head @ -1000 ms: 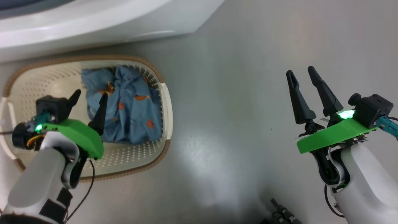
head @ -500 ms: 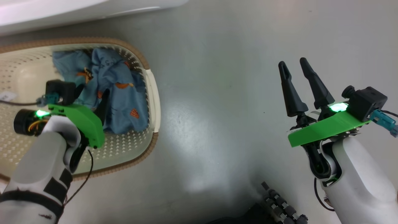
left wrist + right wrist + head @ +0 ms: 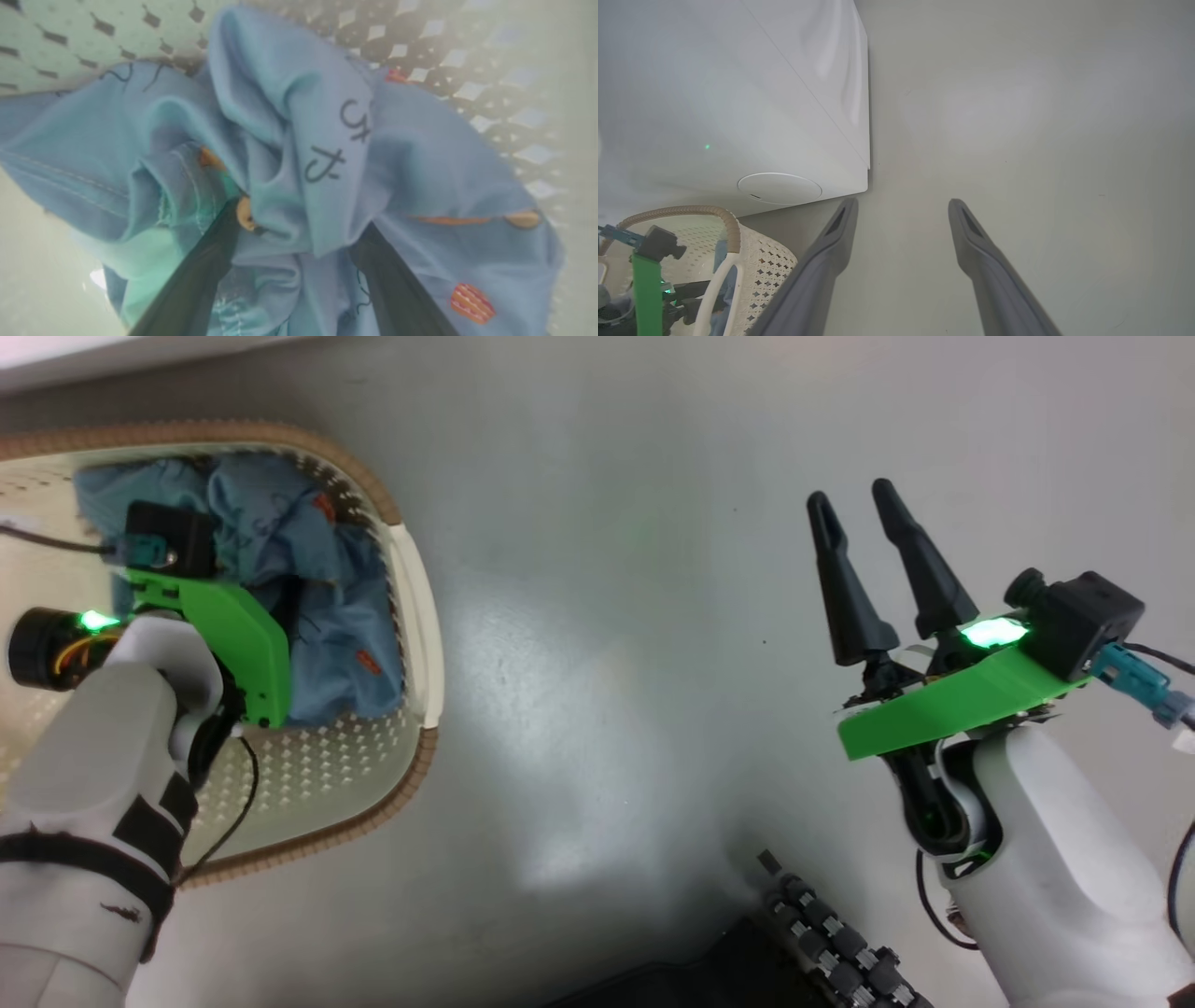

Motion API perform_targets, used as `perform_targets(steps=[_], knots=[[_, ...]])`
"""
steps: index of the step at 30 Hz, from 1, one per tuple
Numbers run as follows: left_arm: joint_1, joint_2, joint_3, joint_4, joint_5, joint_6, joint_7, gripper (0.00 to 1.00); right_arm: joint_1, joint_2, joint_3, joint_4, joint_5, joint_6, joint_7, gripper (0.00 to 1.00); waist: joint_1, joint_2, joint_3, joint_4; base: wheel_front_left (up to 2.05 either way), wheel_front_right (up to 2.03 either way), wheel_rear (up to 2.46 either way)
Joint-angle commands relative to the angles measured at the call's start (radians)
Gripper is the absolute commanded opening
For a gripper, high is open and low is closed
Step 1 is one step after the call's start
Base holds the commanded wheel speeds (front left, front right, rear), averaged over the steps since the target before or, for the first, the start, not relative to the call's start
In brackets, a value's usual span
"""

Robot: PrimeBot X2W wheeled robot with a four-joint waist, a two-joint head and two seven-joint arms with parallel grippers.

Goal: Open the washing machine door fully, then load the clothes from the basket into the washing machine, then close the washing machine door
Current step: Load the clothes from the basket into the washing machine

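— What is nearest you?
— My left gripper [image 3: 299,219], fingers spread, sunk into the crumpled light blue printed clothes [image 3: 289,116]; the tips seem buried in a fold.
— And those lie where?
— In the cream perforated plastic basket [image 3: 420,616]. My right gripper [image 3: 851,499] hangs spread over grey floor [image 3: 607,616]; beyond the basket stands the white boxy washing machine [image 3: 738,93].

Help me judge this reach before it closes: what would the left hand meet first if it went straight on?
The light blue clothes: the left hand has its open fingers astride a fold. Behind the cloth probably comes the perforated basket, though depth is unclear.
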Motion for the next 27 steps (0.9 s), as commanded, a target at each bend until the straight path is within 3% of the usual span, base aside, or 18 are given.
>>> perform_targets(steps=[1, 9, 11, 12, 27], knots=[[0.000, 0.021, 0.006, 0.011, -0.012, 0.001, 0.008, 1.00, 0.033, 0.002, 0.025, -0.012, 0.000, 0.004, -0.008, 1.00, 0.0000, 0.0000, 0.012, -0.012, 0.00, 0.00, 0.00], [-0.068, -0.005, -0.013, 0.122, -0.004, 0.001, -0.002, 1.00, 0.017, 0.020, 0.044, -0.002, 0.003, 0.004, -0.008, 1.00, 0.0000, 0.0000, 0.024, -0.032, 0.00, 0.00, 0.00], [-0.076, -0.017, -0.018, 0.136, -0.004, 0.001, -0.013, 0.26, 0.017, 0.021, 0.044, 0.000, 0.005, 0.004, -0.008, 1.00, 0.0000, 0.0000, 0.022, -0.032, 0.00, 0.00, 0.00], [-0.079, -0.022, -0.021, 0.142, -0.006, 0.001, -0.017, 0.00, 0.017, 0.021, 0.044, 0.002, 0.005, 0.004, -0.008, 1.00, 0.0000, 0.0000, 0.020, -0.031, 0.00, 0.00, 0.00], [-0.037, -0.032, -0.076, 0.105, -0.086, 0.001, -0.079, 0.00, 0.023, 0.010, 0.037, 0.007, 0.005, 0.004, -0.008, 1.00, 0.0000, 0.0000, -0.046, -0.001, 0.00, 0.00, 0.00]])
